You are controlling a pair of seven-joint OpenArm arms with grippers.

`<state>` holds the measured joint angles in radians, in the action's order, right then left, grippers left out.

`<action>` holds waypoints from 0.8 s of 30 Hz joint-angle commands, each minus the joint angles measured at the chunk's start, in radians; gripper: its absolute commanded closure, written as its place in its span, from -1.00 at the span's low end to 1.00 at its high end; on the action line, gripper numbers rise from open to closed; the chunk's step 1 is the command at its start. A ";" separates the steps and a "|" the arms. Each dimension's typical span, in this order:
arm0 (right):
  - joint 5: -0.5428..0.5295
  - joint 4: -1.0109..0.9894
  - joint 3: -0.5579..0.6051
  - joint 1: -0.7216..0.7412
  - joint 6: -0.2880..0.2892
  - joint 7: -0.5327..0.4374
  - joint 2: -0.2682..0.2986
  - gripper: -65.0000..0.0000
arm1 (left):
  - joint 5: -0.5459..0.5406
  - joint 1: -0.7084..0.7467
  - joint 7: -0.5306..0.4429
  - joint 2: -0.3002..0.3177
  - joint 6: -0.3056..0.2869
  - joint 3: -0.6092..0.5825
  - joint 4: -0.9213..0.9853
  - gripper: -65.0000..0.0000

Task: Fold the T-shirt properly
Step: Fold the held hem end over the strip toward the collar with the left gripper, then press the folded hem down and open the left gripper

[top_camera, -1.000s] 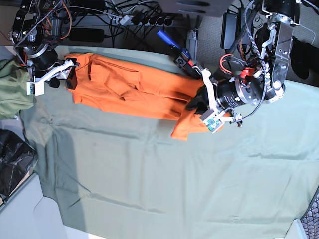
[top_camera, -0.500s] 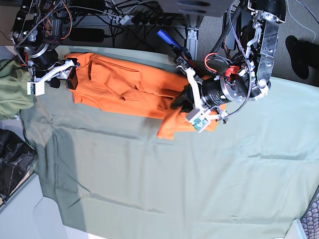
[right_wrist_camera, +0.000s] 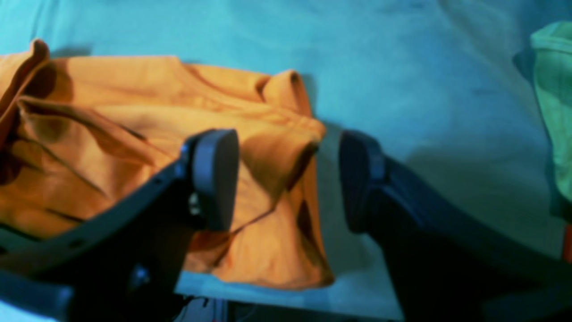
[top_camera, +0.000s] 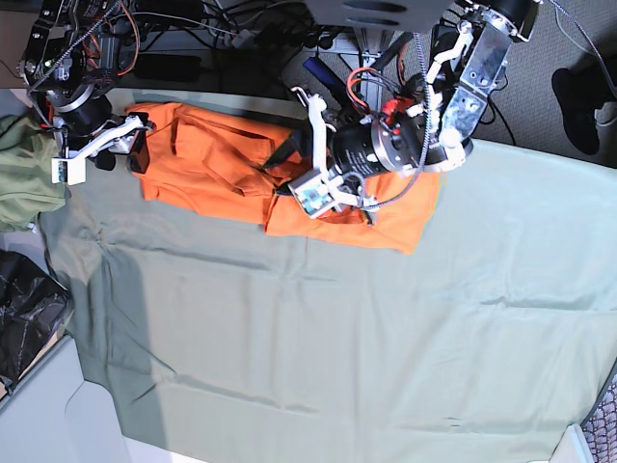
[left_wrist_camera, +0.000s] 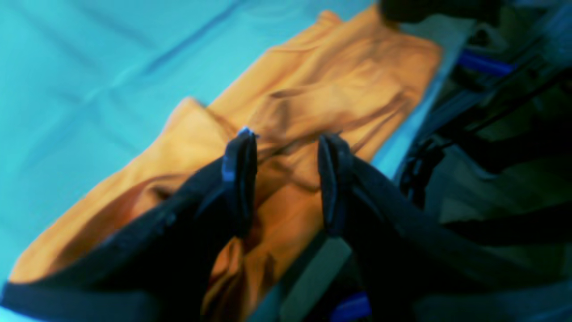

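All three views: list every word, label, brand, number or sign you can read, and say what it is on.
No text can be read in any view.
T-shirt: plain orange, no print or label showing.
Sage-green cloth: plain, no markings.
Left tool: dark fingers, nothing printed; wrist view is blurred.
Right tool: no markings visible; also blurred.
Small pale tag on the left arm's wrist: too small to tell whether it carries text.

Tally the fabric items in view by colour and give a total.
Orange: 1, the T-shirt
Olive green: 1, the bunched garment at the table's edge
Sage green: 1, the large cloth covering the table
Total: 3
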<state>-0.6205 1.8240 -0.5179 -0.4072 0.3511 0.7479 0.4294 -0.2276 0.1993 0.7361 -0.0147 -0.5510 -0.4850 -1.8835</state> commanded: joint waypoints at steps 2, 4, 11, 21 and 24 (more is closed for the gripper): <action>-0.008 0.014 -0.011 0.002 0.064 -0.027 0.016 -0.11 | -0.014 -0.011 -0.022 -0.021 0.009 -0.019 -0.032 0.20; -0.008 0.014 -0.011 0.002 0.064 -0.032 0.015 -0.11 | -0.013 -0.011 -0.021 -0.029 0.009 -0.021 -0.061 0.20; -0.008 0.014 -0.011 0.002 0.064 -0.033 0.016 -0.11 | 0.116 -0.035 -0.022 0.011 0.051 0.033 -0.187 0.22; -0.027 0.014 -0.011 0.002 0.064 -0.033 0.016 0.87 | 0.116 -0.042 -0.050 0.076 0.010 0.186 -0.081 1.00; -0.026 0.014 -0.011 0.002 0.064 -0.034 0.016 1.00 | 0.112 -0.041 -0.076 0.076 0.008 0.177 0.003 1.00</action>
<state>-0.6357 1.8240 -0.5179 -0.4072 0.3511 0.7372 0.4290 -0.1028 0.1665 0.6838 0.0666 -0.5316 -0.3058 -1.8641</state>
